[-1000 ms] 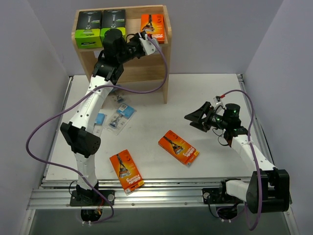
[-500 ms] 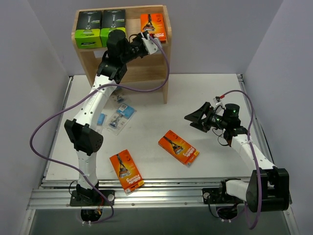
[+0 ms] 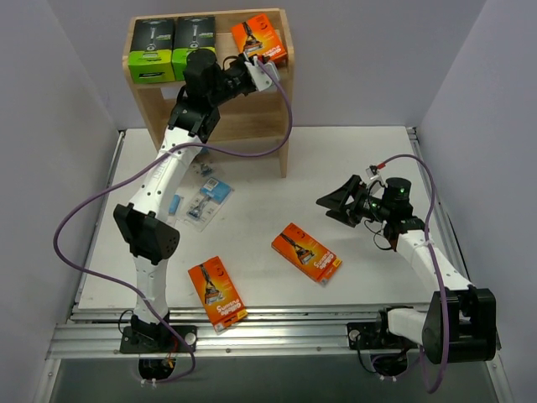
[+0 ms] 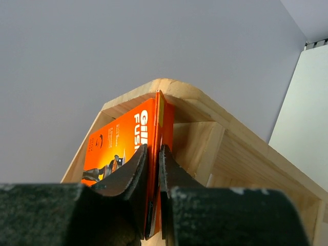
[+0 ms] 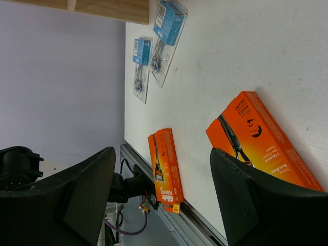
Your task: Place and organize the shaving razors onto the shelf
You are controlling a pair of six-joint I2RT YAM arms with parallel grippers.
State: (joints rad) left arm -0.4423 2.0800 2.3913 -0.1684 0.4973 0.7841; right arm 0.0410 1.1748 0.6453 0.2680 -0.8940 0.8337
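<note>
Orange box (image 3: 257, 38) pinched edge-on by left gripper (image 4: 155, 151), held tilted at top tier of shelf (image 3: 285, 109), right of green boxes (image 3: 172, 50). Box best levelled upright, squared in row, before release. Right gripper (image 3: 337, 201) held spread above table (image 3: 336, 159).

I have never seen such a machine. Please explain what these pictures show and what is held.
Two white robot arms are bolted to a white table. One picture comes from a fixed camera above and behind them; the others from a camera on each wrist. The left arm's jaws are shut on a flat orange razor box at the top of a light wooden shelf, near two black-and-lime-green boxes. The right arm's jaws are open, holding nothing. Two more orange boxes and small clear blister packs with blue cards lie on the table.
</note>
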